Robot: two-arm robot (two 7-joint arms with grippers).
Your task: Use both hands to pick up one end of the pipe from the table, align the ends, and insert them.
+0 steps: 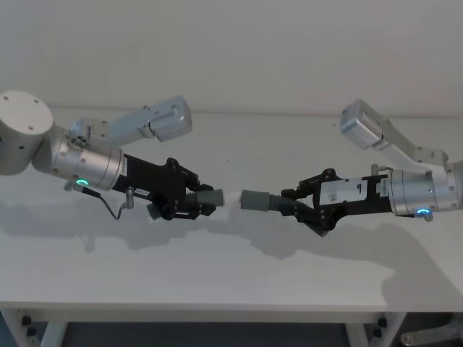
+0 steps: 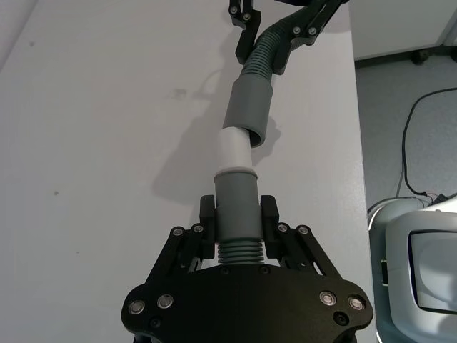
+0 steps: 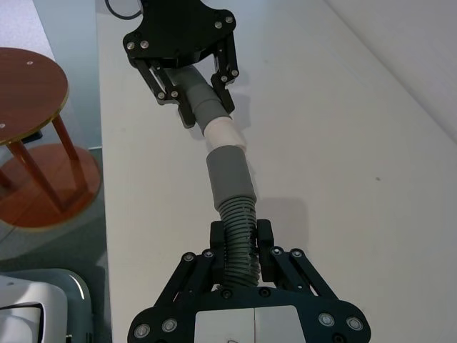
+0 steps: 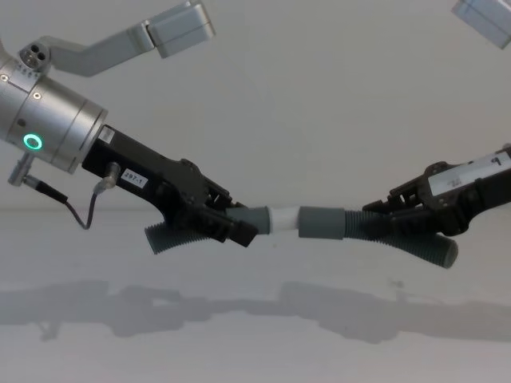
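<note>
You have bare matte white bench (image 1: 231,282) beneath both raised black two-finger claws, left (image 1: 206,203) and right (image 1: 295,203); between them only the white-tipped grey pipe cuff (image 4: 271,219) meets the grey sleeve (image 4: 321,222).

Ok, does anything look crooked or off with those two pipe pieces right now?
Nothing is damaged. The left gripper holds the dark grey ribbed tube with the white tip, the right gripper the grey open sleeve; the ends meet at a slight angle, not fully seated.
</note>
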